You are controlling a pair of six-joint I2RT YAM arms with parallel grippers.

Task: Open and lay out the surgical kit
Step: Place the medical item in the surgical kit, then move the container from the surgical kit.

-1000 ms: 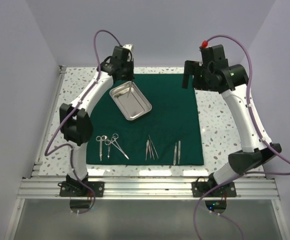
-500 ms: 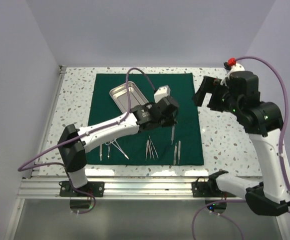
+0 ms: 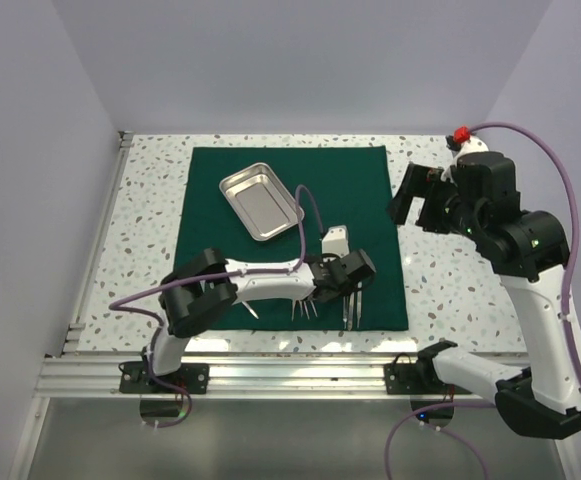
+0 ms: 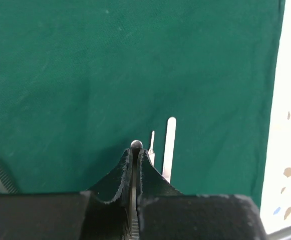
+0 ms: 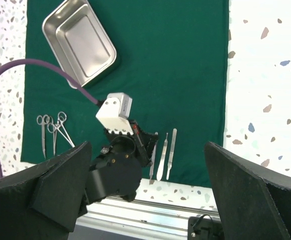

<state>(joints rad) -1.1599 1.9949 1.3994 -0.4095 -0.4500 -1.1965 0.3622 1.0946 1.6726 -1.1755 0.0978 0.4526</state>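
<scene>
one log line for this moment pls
left gripper: shut on thin steel instrument, low over green cloth | right gripper: open, raised beside cloth | tray: empty, on cloth

The left hand (image 4: 136, 156) hides only part of its steel instrument (image 4: 136, 145).

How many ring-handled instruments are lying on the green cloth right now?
3. The scissors and the forceps lie side by side near the green cloth's front-left corner, scissors outermost. One more shows beside them, though the left arm could hide another.
</scene>
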